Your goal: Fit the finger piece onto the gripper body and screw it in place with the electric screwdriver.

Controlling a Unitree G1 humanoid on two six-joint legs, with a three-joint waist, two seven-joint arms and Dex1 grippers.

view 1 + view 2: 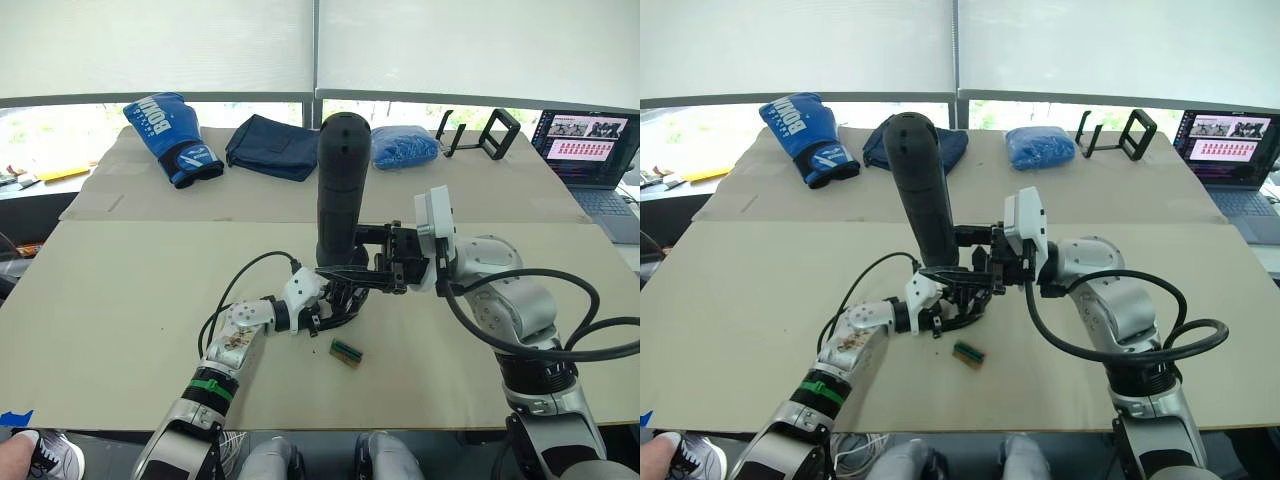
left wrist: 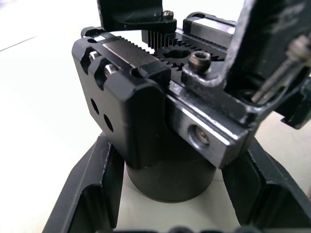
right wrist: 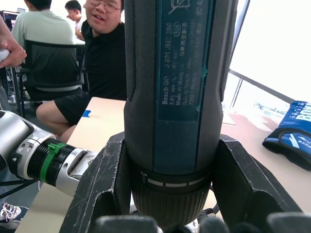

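Black and upright, the electric screwdriver (image 1: 341, 190) stands near the middle of the tan table (image 1: 120, 300), its rounded end up and its lower end down over the gripper body (image 2: 160, 131). The right gripper (image 1: 378, 262) is clamped around the screwdriver's lower barrel: in the right wrist view its two black fingers (image 3: 104, 179) press against either side of the tool just above the collar. The right arm comes in from the right with the elbow bent, the forearm running roughly level and the white wrist turned inward toward the centre of the table.

The left arm reaches forward low over the table, forearm angled inward, wrist nearly at the table surface. The left gripper (image 1: 335, 305) is closed on the gripper body; the left wrist view shows its two fingers (image 2: 92, 194) flanking the stubby black cylindrical base, with the metal mechanism, its rack teeth and hex screws, on top. A black piece sits at the top of that mechanism, beside a screw head, but I cannot tell whether it is the finger piece.

Just in front of the two grippers a small green and brown object (image 1: 346, 352) lies flat on the table. Across the far side lie a blue boxing glove (image 1: 170, 135), a folded dark blue cloth (image 1: 272, 146), a blue bag (image 1: 405, 146) and a black stand (image 1: 480, 133), with a laptop (image 1: 592, 150) at the far right.
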